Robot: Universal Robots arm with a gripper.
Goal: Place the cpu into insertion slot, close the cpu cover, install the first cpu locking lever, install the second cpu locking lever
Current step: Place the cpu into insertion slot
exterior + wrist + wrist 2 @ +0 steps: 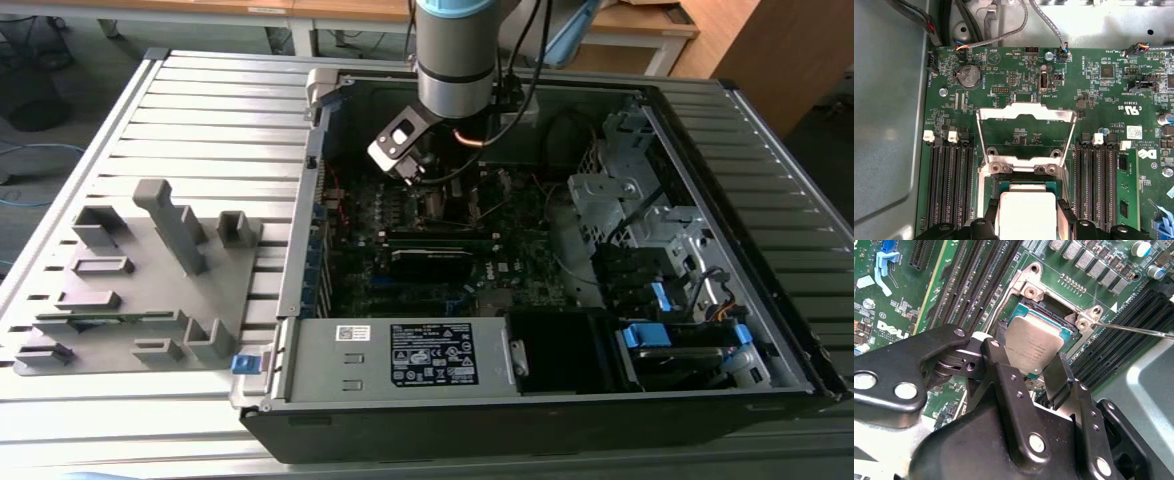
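While the claw point(1026, 366) clasps the cpu point(1034, 340), seemingly tilted, over the insertion slot point(1048, 309), cpu cover point(1026, 111) raised open

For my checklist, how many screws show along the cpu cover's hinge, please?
2: one screw, and another, at opposite ends of the hinge, beside the cpu; more may be hidden.

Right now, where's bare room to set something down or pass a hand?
Free: the slatted table at the exterior view's left, bordered by the grey fixture and the computer case. Crowded: inside the case, where the end effector holds the cpu at the insertion slot between memory slots.
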